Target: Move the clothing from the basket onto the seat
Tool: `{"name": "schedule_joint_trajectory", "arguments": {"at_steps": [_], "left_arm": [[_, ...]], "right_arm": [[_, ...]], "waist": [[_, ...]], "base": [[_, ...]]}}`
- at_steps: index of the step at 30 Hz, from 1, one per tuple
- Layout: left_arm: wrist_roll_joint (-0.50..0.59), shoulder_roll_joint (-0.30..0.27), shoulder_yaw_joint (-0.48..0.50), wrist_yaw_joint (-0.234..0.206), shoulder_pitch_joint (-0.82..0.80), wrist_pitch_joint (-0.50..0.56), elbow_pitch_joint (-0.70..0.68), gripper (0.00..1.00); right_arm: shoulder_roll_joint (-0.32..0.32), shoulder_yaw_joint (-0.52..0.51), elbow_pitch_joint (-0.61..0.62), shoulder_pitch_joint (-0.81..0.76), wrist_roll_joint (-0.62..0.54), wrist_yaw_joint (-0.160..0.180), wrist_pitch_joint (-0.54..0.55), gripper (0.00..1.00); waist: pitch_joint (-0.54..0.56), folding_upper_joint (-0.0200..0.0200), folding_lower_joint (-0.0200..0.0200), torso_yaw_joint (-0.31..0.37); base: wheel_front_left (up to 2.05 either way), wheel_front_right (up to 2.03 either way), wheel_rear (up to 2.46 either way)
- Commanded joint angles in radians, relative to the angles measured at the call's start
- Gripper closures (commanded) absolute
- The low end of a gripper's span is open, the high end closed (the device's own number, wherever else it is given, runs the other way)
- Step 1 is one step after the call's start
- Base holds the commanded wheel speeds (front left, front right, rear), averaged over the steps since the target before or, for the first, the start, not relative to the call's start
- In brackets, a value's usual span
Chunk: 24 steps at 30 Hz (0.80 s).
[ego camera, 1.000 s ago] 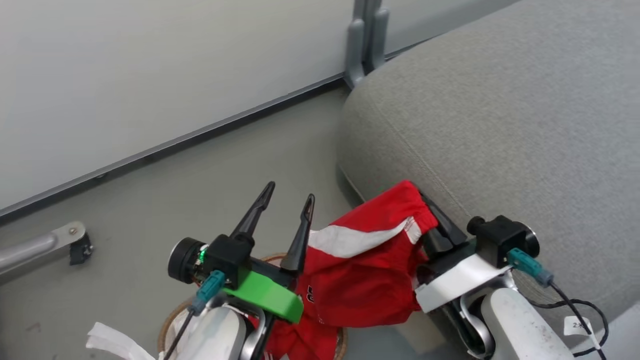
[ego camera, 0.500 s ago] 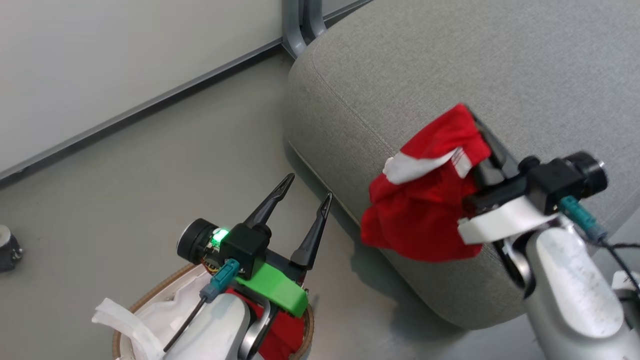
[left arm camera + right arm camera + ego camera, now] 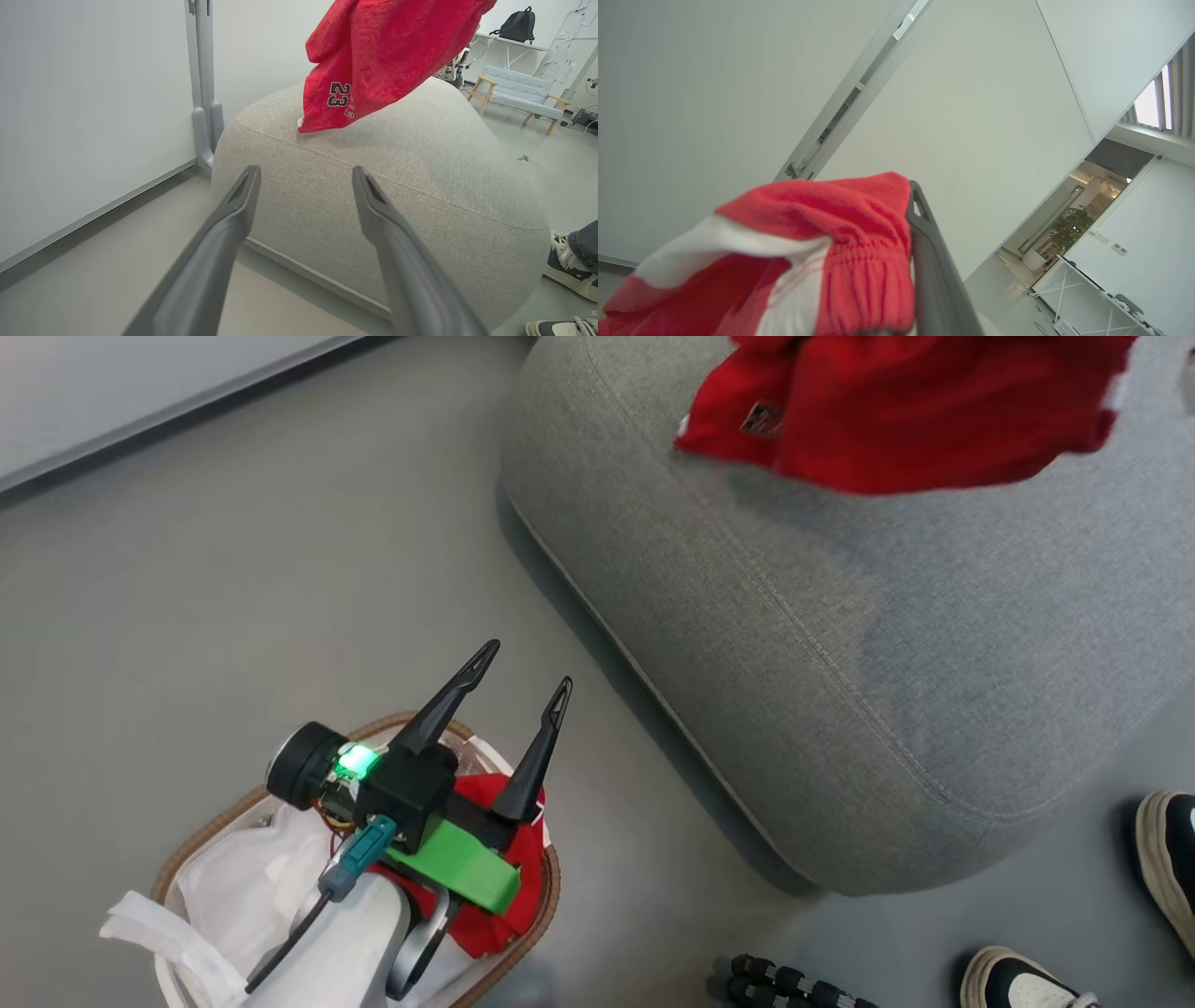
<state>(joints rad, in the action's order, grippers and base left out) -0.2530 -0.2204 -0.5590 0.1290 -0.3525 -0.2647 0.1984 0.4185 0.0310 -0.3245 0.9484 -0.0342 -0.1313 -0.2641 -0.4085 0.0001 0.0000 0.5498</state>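
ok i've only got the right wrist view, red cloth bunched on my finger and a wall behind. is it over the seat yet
Observer: Yes. In the left wrist view the held garment hangs above the seat, its low corner near the top surface. I cannot tell whether they touch.
Operator: any more red to fetch
Observer: Yes, the head view shows more red clothing in the basket, beneath the left gripper.
Operator: is the left gripper holding any
Observer: No, it is open with nothing in it.
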Motion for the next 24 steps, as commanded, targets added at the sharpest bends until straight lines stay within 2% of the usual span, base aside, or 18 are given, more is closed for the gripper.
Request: {"name": "schedule_joint_trajectory", "arguments": {"at_steps": [1, 6, 10, 14, 18, 23, 24], "left_arm": [[0.003, -0.018, -0.001, 0.003, -0.025, 0.001, -0.008, 0.0], [0.004, -0.039, -0.022, 0.003, -0.055, 0.001, -0.024, 0.0], [0.004, -0.058, -0.031, 0.003, -0.081, 0.001, -0.027, 0.0], [0.006, -0.07, -0.028, 0.003, -0.101, 0.001, -0.029, 0.0], [0.002, -0.068, -0.024, 0.003, -0.108, 0.001, -0.026, 0.0], [-0.003, -0.068, -0.006, 0.003, -0.103, 0.001, -0.025, 0.0], [-0.003, -0.068, -0.003, 0.003, -0.1, 0.001, -0.023, 0.0]], "right_arm": [[0.006, -0.017, -0.03, 0.036, -0.012, 0.001, 0.0, 1.0], [0.041, -0.082, -0.152, 0.113, -0.055, 0.001, 0.0, 1.0], [0.009, -0.16, -0.272, 0.117, -0.073, 0.001, 0.0, 1.0], [-0.036, -0.237, -0.367, 0.059, -0.108, 0.001, 0.0, 1.0], [-0.075, -0.358, -0.451, -0.021, -0.122, 0.001, 0.0, 1.0], [-0.105, -0.484, -0.508, -0.129, -0.16, 0.001, 0.0, 1.0], [-0.109, -0.5, -0.507, -0.147, -0.165, 0.001, 0.0, 0.97]], "waist": [[-0.081, -0.0001, 0.0, -0.042], [-0.151, -0.0001, 0.0, -0.088], [-0.203, -0.0001, 0.0, -0.114], [-0.238, -0.0001, 0.0, -0.135], [-0.243, -0.0001, 0.0, -0.153], [-0.231, -0.0001, 0.0, -0.161], [-0.228, -0.0001, 0.0, -0.161]], "base": [[0.0, 0.0, 0.0], [0.0, 0.0, 0.0], [0.0, 0.0, 0.0], [0.0, 0.0, 0.0], [0.0, 0.0, 0.0], [0.0, 0.0, 0.0], [0.0, 0.0, 0.0]]}}
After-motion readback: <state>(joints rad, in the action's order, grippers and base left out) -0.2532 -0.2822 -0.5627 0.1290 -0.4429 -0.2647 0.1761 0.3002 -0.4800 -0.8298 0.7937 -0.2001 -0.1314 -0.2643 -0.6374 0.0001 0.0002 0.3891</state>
